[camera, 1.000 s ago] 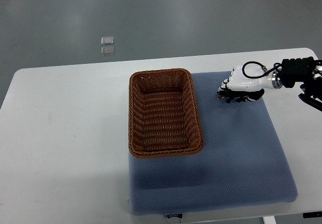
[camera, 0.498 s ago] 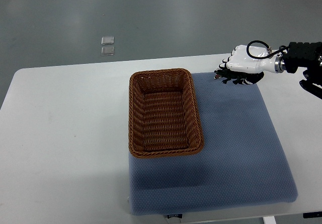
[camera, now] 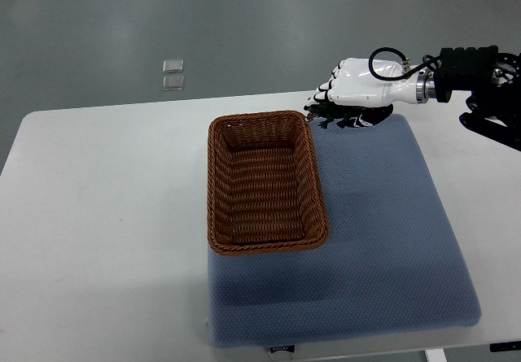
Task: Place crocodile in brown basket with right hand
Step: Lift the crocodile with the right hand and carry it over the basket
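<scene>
Where grey floor (camera: 244, 20) borders the white table (camera: 106, 215), a blue mat (camera: 383, 240) lies.

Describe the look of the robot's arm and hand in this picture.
The right hand has a glossy white shell with white fingers. A metal ring joins it to a black, ribbed forearm. A thin black cable loops above the wrist. No left arm shows.

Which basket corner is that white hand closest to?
The far right corner of the brown basket; the right hand, holding the crocodile, hovers just beyond it.
</scene>
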